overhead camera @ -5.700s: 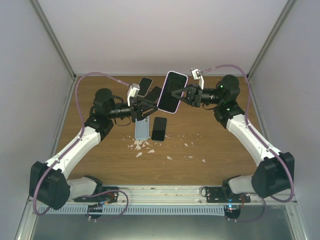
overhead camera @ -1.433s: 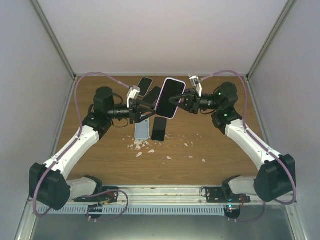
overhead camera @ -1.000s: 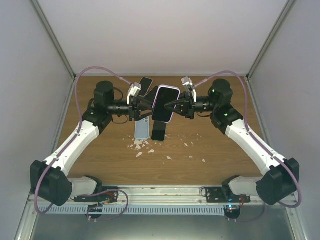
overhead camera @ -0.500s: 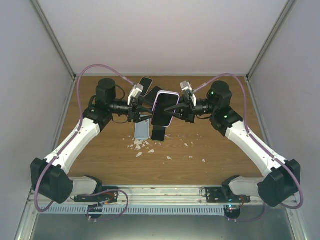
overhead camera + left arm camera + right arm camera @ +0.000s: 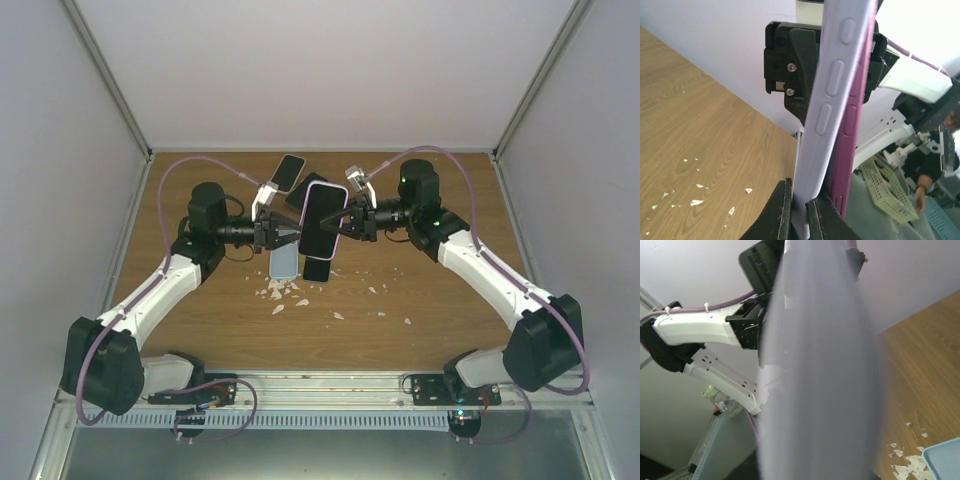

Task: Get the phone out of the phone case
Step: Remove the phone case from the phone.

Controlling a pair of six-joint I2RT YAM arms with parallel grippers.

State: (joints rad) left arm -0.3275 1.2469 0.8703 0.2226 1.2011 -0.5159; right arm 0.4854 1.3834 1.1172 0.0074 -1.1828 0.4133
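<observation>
The phone [image 5: 322,219] is off the worktop [image 5: 440,310], held up on edge between the two arms, nearer the far edge than the near one and about midway between left and right, dark screen towards the overhead camera. From above we cannot separate it from the phone case [image 5: 832,100]; only a pale rim shows.

The left wrist view gives us more: a lavender edge with three raised buttons, and tight against it a magenta edge we take for the phone. How far the two overlap is cut off at the top of that view.

The left gripper [image 5: 799,212] is nearly closed, its fingers pinching the lower lavender edge of the case. The right gripper [image 5: 347,222] meets the opposite side; its black blocks stand on either side of case and phone together, but it is now opening. In its own wrist view a blurred lavender surface fills the middle and hides its fingers.

On the worktop beneath lie a light blue slab [image 5: 285,262] and a black handset [image 5: 316,270], partly hidden. Two dark handsets [image 5: 290,172] lie near the far edge, and white crumbs [image 5: 284,291] are scattered towards the middle.
</observation>
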